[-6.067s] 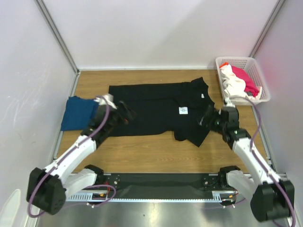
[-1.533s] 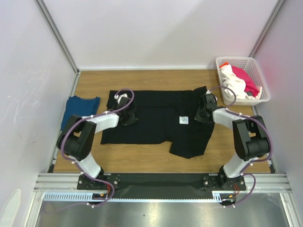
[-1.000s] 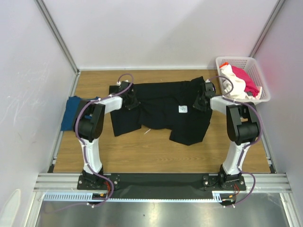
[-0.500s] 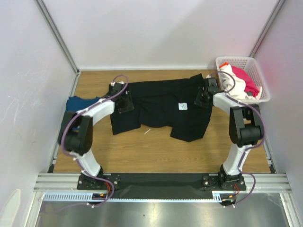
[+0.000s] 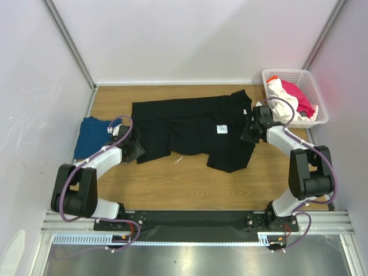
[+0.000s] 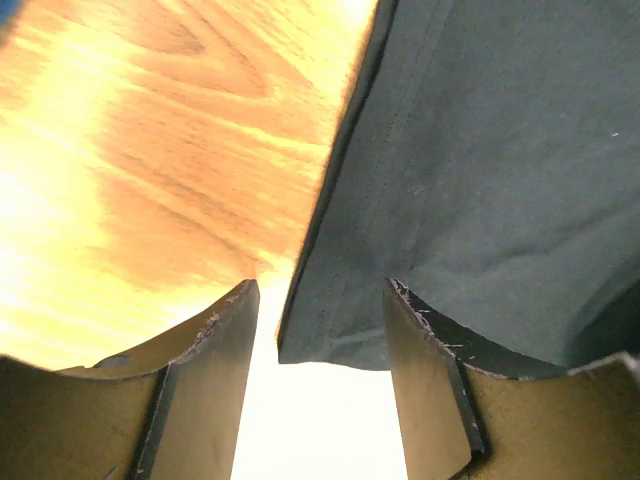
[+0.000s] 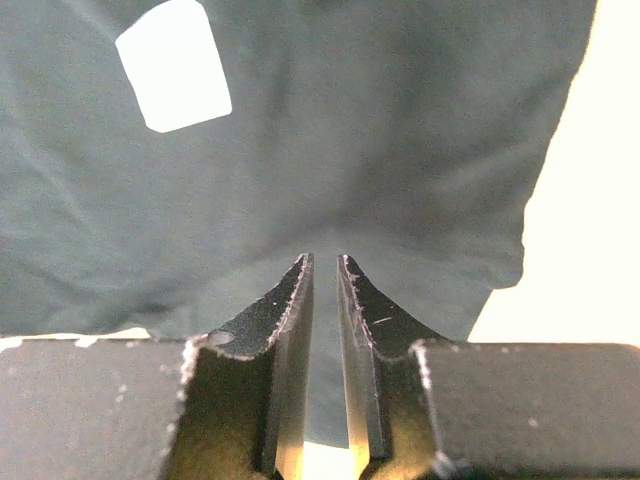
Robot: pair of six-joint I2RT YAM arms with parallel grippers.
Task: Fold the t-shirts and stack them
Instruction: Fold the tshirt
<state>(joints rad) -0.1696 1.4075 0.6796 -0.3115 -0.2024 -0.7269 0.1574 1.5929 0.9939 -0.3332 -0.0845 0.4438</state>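
Blue shirt: the blue shirt (image 5: 92, 135) is laid at the left edge of the table (image 5: 172, 184), partly hidden behind the left arm.
Left claw: the left claw (image 5: 133, 151) is lowered onto the wood just beside the blue shirt, at the lower left corner of the black shirt. Its fingers (image 6: 215, 330) are partly open and nothing is grasped. In the wrist view the shirt's hem corner is seen in the gap, clear of both fingers.
Black shirt: the black shirt (image 5: 190, 127) is spread across the middle of the table, its left part rumpled and its lower right part drooping toward the near edge.
Tag: a white tag (image 5: 221, 129) is seen on the cloth, right of centre.
Right claw: the right claw (image 7: 322, 262) is held over the shirt's right edge. Its jaws are parted by only a thin slit and nothing is pinched.
Basket: a white basket (image 5: 315, 86) is set in the far right corner.
White shirt: the white shirt (image 5: 280, 104) is bunched inside the basket.
Pink-red shirt: the pink-red shirt (image 5: 300, 99) is bunched inside the basket.
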